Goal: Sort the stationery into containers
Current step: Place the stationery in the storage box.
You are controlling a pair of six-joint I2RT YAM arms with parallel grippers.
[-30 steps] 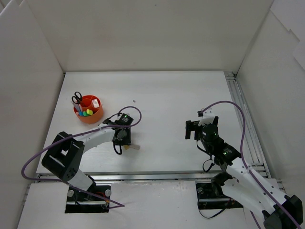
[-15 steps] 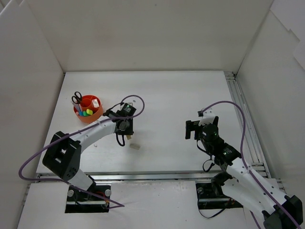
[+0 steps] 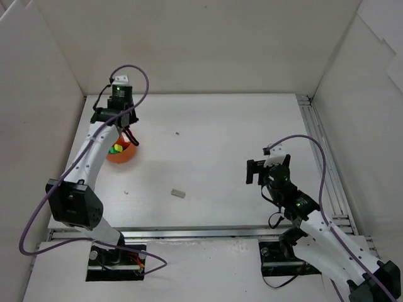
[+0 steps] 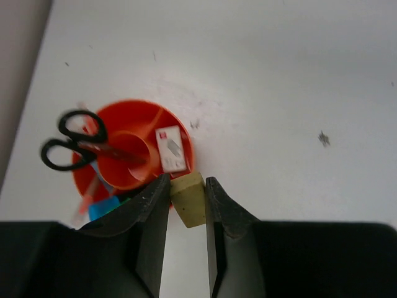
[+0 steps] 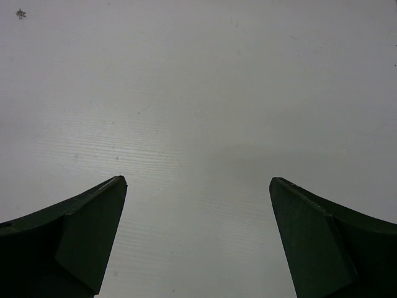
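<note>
I see left tool (image 4: 187,182) clenched on beige eraser (image 4: 189,200), hanging over near-right rim of orange holder (image 4: 139,110). Free compartments lie ahead and left of tool. Eraser long axis runs forward, along tool. Right tool (image 5: 197,186) spread wide, grasping nothing, well apart from holder.

Robotics lab cell: white table (image 3: 227,132), 3 plain white walls (image 3: 189,44), aluminium rail frame (image 3: 201,233) along the edges.

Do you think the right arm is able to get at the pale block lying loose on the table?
Probably yes: its claw is open and empty, and only bare table lies between it and the block.
</note>
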